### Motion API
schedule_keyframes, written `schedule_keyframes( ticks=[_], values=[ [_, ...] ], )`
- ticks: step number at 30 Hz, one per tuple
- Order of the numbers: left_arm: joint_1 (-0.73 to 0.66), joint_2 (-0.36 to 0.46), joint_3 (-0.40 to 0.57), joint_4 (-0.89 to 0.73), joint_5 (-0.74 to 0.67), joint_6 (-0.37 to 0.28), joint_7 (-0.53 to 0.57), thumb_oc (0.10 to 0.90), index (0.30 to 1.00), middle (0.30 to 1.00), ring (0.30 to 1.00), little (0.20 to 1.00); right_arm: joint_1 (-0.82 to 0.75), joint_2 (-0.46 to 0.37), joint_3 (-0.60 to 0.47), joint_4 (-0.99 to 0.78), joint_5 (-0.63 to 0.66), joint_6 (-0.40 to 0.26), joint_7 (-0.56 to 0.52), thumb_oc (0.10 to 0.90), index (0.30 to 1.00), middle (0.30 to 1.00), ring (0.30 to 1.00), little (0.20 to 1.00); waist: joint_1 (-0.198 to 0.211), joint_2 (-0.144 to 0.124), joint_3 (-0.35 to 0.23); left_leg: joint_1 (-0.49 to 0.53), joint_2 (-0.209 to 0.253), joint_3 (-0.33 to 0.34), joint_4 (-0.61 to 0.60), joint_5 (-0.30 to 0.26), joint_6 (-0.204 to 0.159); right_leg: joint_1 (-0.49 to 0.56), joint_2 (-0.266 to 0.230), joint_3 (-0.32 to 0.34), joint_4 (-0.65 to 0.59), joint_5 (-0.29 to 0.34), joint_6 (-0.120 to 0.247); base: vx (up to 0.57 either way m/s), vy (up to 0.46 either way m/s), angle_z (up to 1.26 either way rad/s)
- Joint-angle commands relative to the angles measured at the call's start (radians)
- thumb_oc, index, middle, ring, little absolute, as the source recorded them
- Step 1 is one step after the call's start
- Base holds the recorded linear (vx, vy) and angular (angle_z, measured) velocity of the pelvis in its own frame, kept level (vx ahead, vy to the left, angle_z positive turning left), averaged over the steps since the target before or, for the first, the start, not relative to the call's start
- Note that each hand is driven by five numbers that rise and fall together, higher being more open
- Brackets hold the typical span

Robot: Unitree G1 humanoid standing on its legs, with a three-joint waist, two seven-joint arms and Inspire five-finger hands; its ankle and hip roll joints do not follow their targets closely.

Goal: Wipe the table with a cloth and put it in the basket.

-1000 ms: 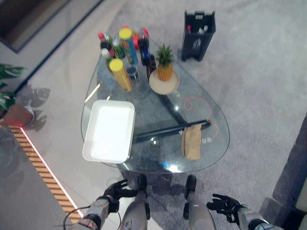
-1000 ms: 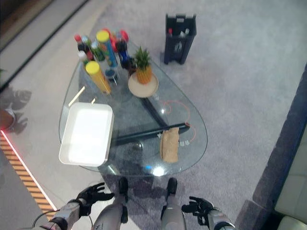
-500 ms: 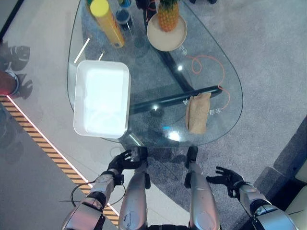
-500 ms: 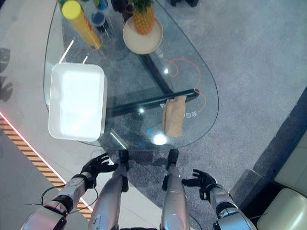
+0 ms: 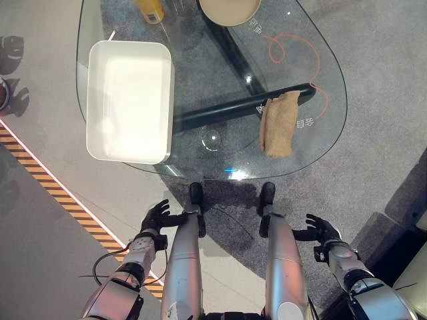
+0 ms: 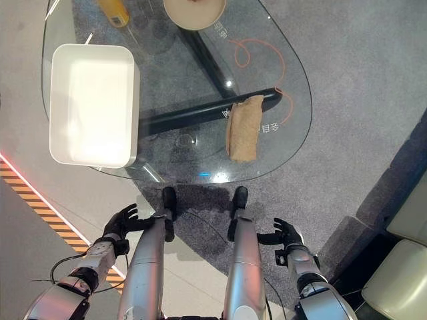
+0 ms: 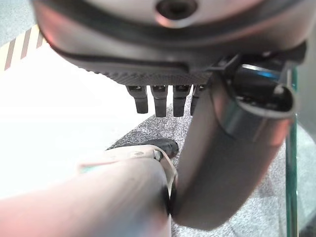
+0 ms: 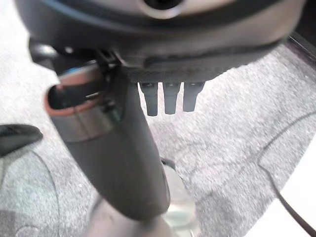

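While both arms hang low, below the table's near edge, the left hand [image 5: 157,217] sits over the pale floor with fingers spread and relaxed, holding nothing. The right hand [image 5: 321,231] is over the grey carpet [image 5: 373,100], fingers also loose and splayed, empty; both wrist views show straight fingertips with nothing past them but floor.

Just beyond the hands is the glass table [image 5: 200,160], rounded, with a dark bar [image 5: 233,110] visible beneath the glass. The cloth [image 5: 280,124], tan and folded into a long strip, lies flat on the table's near right part, well apart from both hands, its far end over the bar's tip. An orange cord [image 5: 293,50] loops on the glass just beyond the cloth.

On the table's left side sits a white rectangular basket [image 5: 95,140], more like a shallow bin, nothing visible inside it; its near corner reaches the table edge. It stands well apart from the cloth.

At the far edge, a beige plate [image 5: 230,8] is cut off by the frame; contents cannot be told. Left of it is the bottom of a yellow can [image 5: 151,10]. A striped orange floor strip [image 5: 40,177] runs along the left.
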Motion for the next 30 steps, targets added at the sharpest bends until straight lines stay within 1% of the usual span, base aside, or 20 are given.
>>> schedule_keyframes(
  ticks=[1,8,11,16,22,24,25,26,28,29,30],
  values=[
    [0.069,0.018,0.011,-0.001,-0.029,-0.031,0.018,0.800,0.900,0.900,0.900,0.900,0.094,0.017,0.024,-0.050,-0.037,-0.019,-0.013,0.800,0.900,0.900,0.900,0.900,0.012,0.023,-0.004,-0.030,-0.028,-0.085,0.032,0.005,0.050,-0.024,0.021,-0.004,0.125,-0.032,-0.042,0.00,-0.006,-0.06],
    [0.076,0.018,0.005,-0.006,-0.033,-0.030,0.013,0.800,0.900,0.900,0.900,0.900,0.100,0.011,0.017,-0.050,-0.018,-0.052,-0.035,0.800,0.900,0.900,0.900,0.900,0.012,0.023,-0.004,-0.030,-0.030,-0.083,0.026,0.013,0.042,-0.013,0.024,-0.009,0.108,-0.028,-0.043,0.01,-0.004,-0.01],
    [0.075,0.020,0.004,-0.002,-0.033,-0.033,0.014,0.800,0.900,0.900,0.900,0.900,0.092,0.009,0.005,-0.050,-0.001,-0.077,-0.069,0.800,0.900,0.900,0.900,0.900,0.013,0.019,-0.004,-0.024,-0.031,-0.081,0.018,0.016,0.039,0.001,0.028,-0.015,0.092,-0.026,-0.043,0.01,-0.015,0.28],
    [0.071,0.024,0.002,0.006,-0.031,-0.037,0.012,0.800,0.900,0.900,0.900,0.900,0.083,0.008,-0.003,-0.061,0.007,-0.092,-0.096,0.800,0.900,0.900,0.900,0.900,0.013,0.012,-0.004,-0.020,-0.032,-0.080,0.018,0.017,0.033,0.014,0.029,-0.021,0.082,-0.026,-0.045,0.01,-0.024,-0.18],
    [0.071,0.029,-0.001,0.013,-0.024,-0.031,0.004,0.800,0.900,0.900,0.900,0.900,0.073,0.002,-0.032,-0.060,0.005,-0.141,-0.205,0.800,0.900,0.900,0.900,0.900,0.014,0.009,-0.004,-0.007,-0.030,-0.077,0.020,0.011,0.031,0.034,0.025,-0.025,0.078,-0.029,-0.046,0.02,-0.023,0.07],
    [0.071,0.030,0.000,0.013,-0.023,-0.031,0.004,0.800,0.900,0.900,0.900,0.900,0.072,0.001,-0.034,-0.061,0.004,-0.144,-0.217,0.800,0.900,0.900,0.900,0.900,0.014,0.009,-0.004,-0.007,-0.030,-0.077,0.021,0.010,0.031,0.034,0.026,-0.025,0.078,-0.030,-0.046,0.00,0.000,0.00],
    [0.072,0.033,0.001,0.013,-0.023,-0.030,0.003,0.800,0.900,0.900,0.900,0.900,0.069,0.000,-0.040,-0.067,0.001,-0.151,-0.251,0.800,0.900,0.900,0.900,0.900,0.013,0.008,-0.004,-0.006,-0.028,-0.076,0.022,0.008,0.032,0.035,0.026,-0.024,0.078,-0.030,-0.046,0.00,0.000,0.00],
    [0.073,0.033,-0.002,0.014,-0.020,-0.027,0.007,0.800,0.900,0.900,0.900,0.900,0.062,-0.002,-0.058,-0.071,0.014,-0.167,-0.310,0.800,0.900,0.900,0.900,0.900,0.014,0.008,-0.004,-0.001,-0.027,-0.076,0.021,0.006,0.033,0.039,0.026,-0.025,0.080,-0.030,-0.045,0.02,-0.032,0.04],
    [0.076,0.036,-0.002,0.010,-0.022,-0.025,0.008,0.800,0.900,0.900,0.900,0.900,0.062,-0.007,-0.070,-0.078,0.017,-0.185,-0.339,0.800,0.900,0.900,0.900,0.900,0.014,0.007,-0.004,0.000,-0.025,-0.077,0.023,0.004,0.034,0.040,0.028,-0.024,0.082,-0.029,-0.044,0.02,-0.028,0.05],
    [0.079,0.041,0.000,0.006,-0.020,-0.020,0.009,0.800,0.900,0.900,0.900,0.900,0.058,-0.016,-0.090,-0.096,0.038,-0.204,-0.372,0.800,0.900,0.900,0.900,0.900,0.012,0.005,-0.004,0.006,-0.023,-0.077,0.023,0.002,0.035,0.046,0.029,-0.024,0.082,-0.028,-0.043,0.02,-0.026,0.03],
    [0.081,0.043,0.002,0.005,-0.018,-0.019,0.008,0.800,0.900,0.900,0.900,0.900,0.056,-0.021,-0.103,-0.104,0.043,-0.204,-0.377,0.800,0.900,0.900,0.900,0.900,0.012,0.004,-0.004,0.007,-0.023,-0.077,0.025,0.000,0.036,0.047,0.029,-0.023,0.083,-0.029,-0.042,0.02,-0.031,0.02]
  ],
)
